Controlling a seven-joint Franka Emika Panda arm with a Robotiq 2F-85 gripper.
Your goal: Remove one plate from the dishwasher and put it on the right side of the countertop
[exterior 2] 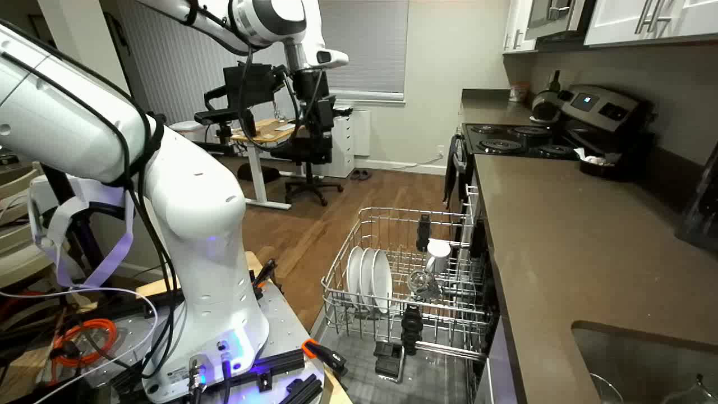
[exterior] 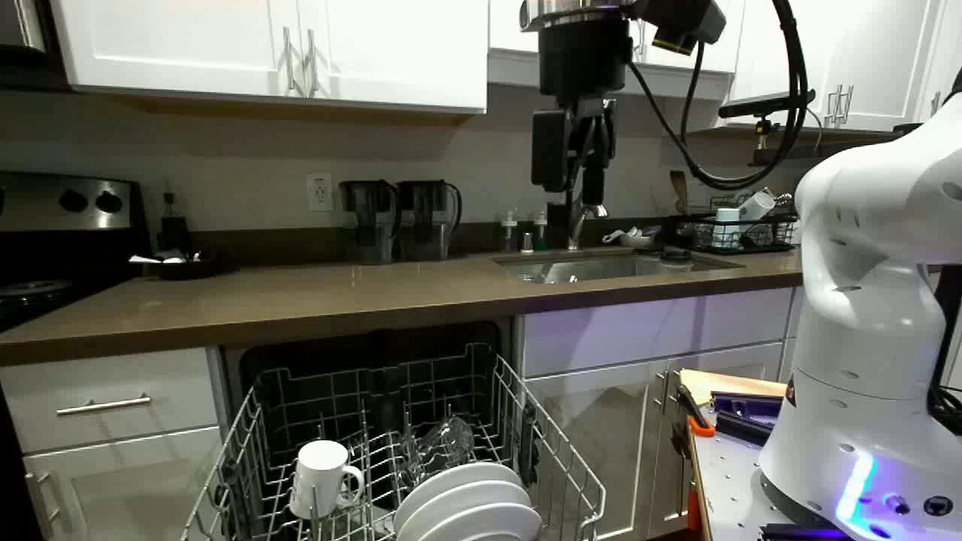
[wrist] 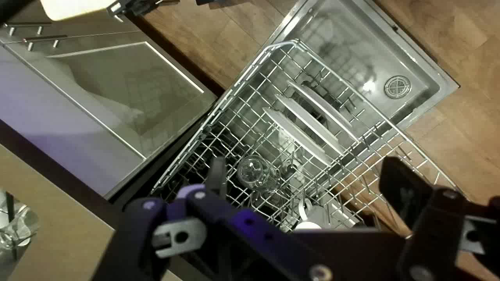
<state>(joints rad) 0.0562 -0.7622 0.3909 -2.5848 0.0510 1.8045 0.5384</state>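
Note:
Three white plates stand upright side by side in the dishwasher rack; I mark the front plate [exterior: 492,522] in an exterior view, a plate [exterior 2: 382,280] in an exterior view and a plate [wrist: 299,136] in the wrist view. The dishwasher is open, its door [wrist: 351,47] lowered and its wire rack [exterior 2: 392,210] pulled out. The countertop [exterior: 301,293] runs above it and also shows in an exterior view [exterior 2: 589,241]. My gripper [wrist: 308,173] is open and empty, high above the rack, pointing down; it shows in both exterior views [exterior: 575,184] [exterior 2: 320,154].
A white mug [exterior: 319,477] and a clear glass [exterior: 447,439] stand in the rack near the plates. Two pitchers [exterior: 368,222], a sink [exterior: 601,267] with a faucet [exterior: 580,222] and a dish rack [exterior: 740,233] are along the counter. Upper cabinets [exterior: 391,52] hang behind the gripper.

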